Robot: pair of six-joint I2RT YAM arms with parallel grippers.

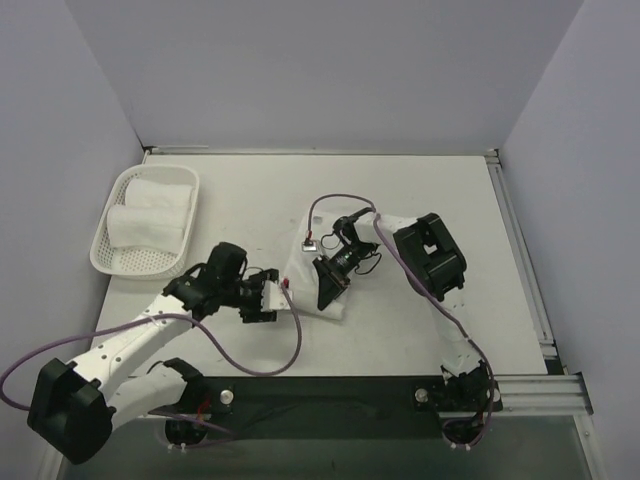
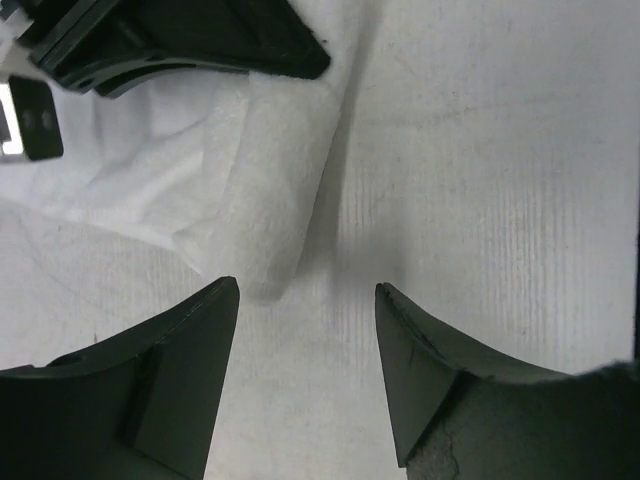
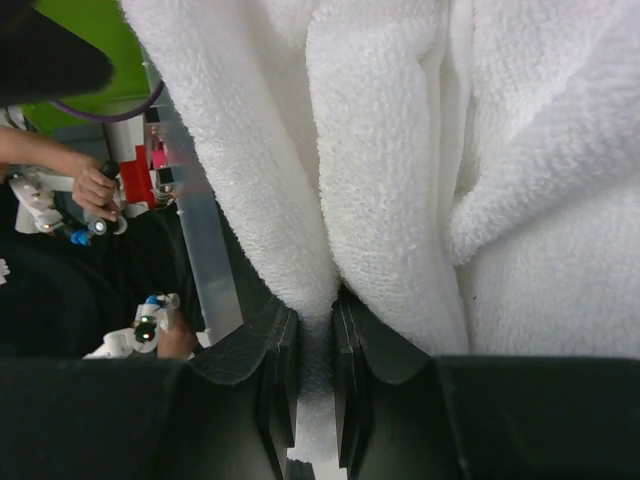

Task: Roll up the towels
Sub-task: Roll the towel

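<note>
Right gripper [image 3: 315, 320] pinches a fold of the white towel [image 3: 400, 150] mid-table; left gripper [image 2: 305, 300] stands open just beside its edge. White tabletop [image 1: 420, 190], plain grey walls [image 1: 320, 70], lattice basket [image 1: 140, 262] holding more towels [image 1: 150, 210] far left.

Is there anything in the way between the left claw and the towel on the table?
No, nothing I can see. The open left claw points at the towel, with only a bit of bare table between them. The right claw pinches another fold of the towel, out of the path.
</note>
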